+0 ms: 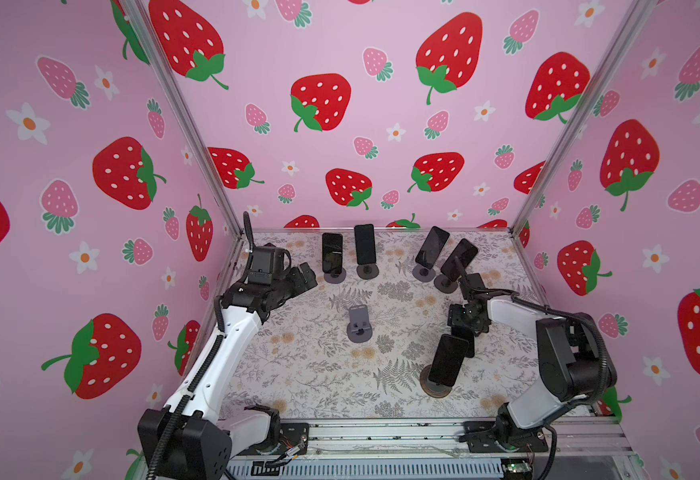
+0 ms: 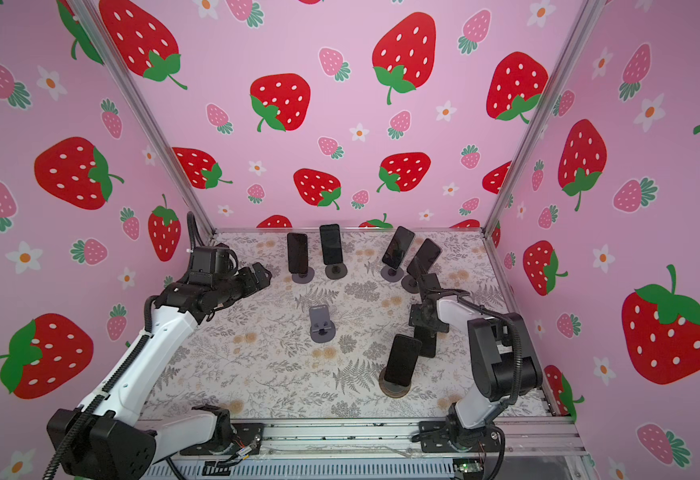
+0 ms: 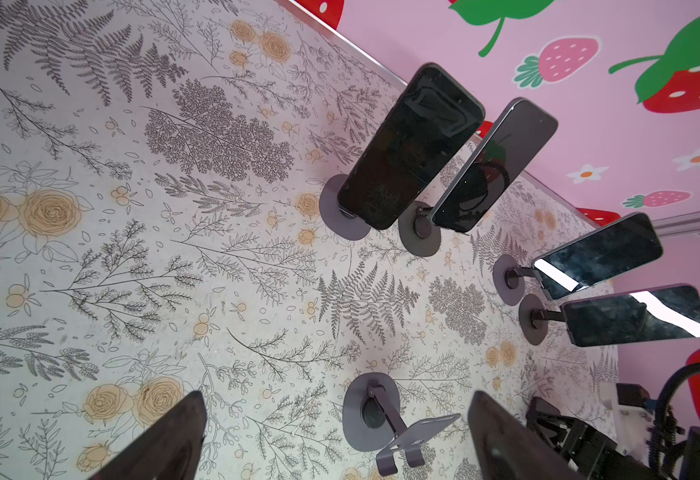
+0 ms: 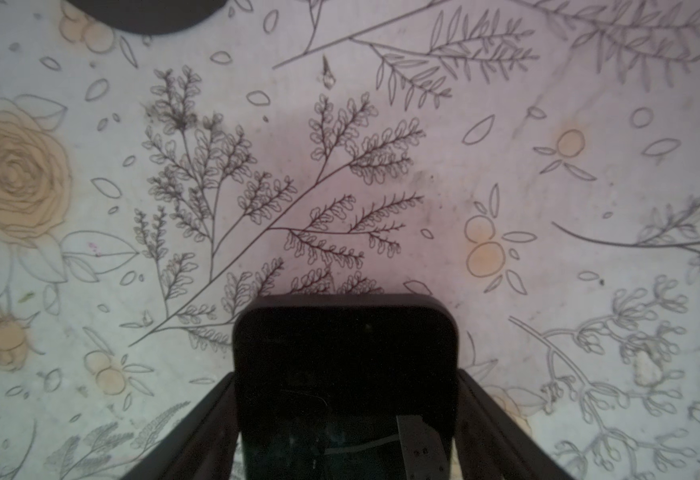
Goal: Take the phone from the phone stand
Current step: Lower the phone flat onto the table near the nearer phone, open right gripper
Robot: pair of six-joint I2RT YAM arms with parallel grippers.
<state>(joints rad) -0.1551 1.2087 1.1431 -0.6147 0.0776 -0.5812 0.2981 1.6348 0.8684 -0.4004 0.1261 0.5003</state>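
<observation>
A black phone [image 4: 344, 345] lies flat on the floral table [image 4: 381, 166], between the fingers of my right gripper [image 4: 345, 376]. The fingertips meet the phone's side edges, so the jaws are closed on it. In both top views this phone [image 1: 466, 347] sits under the right gripper [image 1: 464, 328]. An empty grey phone stand [image 1: 358, 326] [image 3: 390, 419] stands mid-table. My left gripper [image 1: 304, 276] [image 3: 336, 399] hovers open at the back left with nothing between its fingers.
Several phones on round-based stands line the back edge [image 1: 332, 253] [image 1: 365, 245] [image 1: 431, 248] [image 1: 458, 259]. Another phone [image 1: 448, 359] leans on a brown-based stand [image 1: 437, 386] right beside the laid-down phone. Pink walls enclose three sides.
</observation>
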